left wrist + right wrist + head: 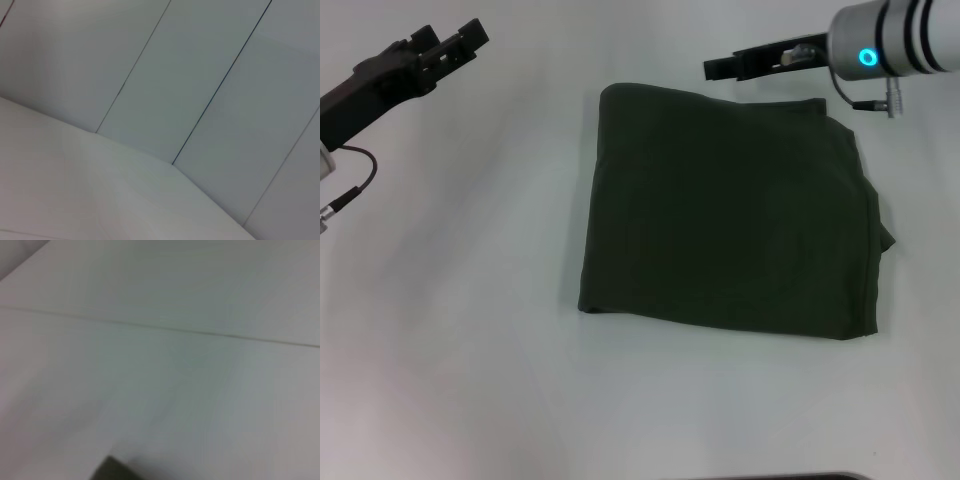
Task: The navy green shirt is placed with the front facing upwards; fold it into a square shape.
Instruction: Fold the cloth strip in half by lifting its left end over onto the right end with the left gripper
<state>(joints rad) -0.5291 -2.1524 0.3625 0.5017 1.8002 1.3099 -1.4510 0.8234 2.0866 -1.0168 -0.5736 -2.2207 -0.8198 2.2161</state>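
Head view: dark olive-green cotton shirt (725, 215), folded near-square, centre frame; soft, limp, best pinched at corners. Left gripper (445, 45) upper left, right gripper (740, 65) upper right; left fingers open, right partly open and opening.

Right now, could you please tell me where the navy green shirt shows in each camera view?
Head view: the navy green shirt lies folded at centre on the white table.
Left wrist view: not in it; only table and wall panels.
Right wrist view: probably the dark corner at the picture's edge.
Shared landmark: the white table.
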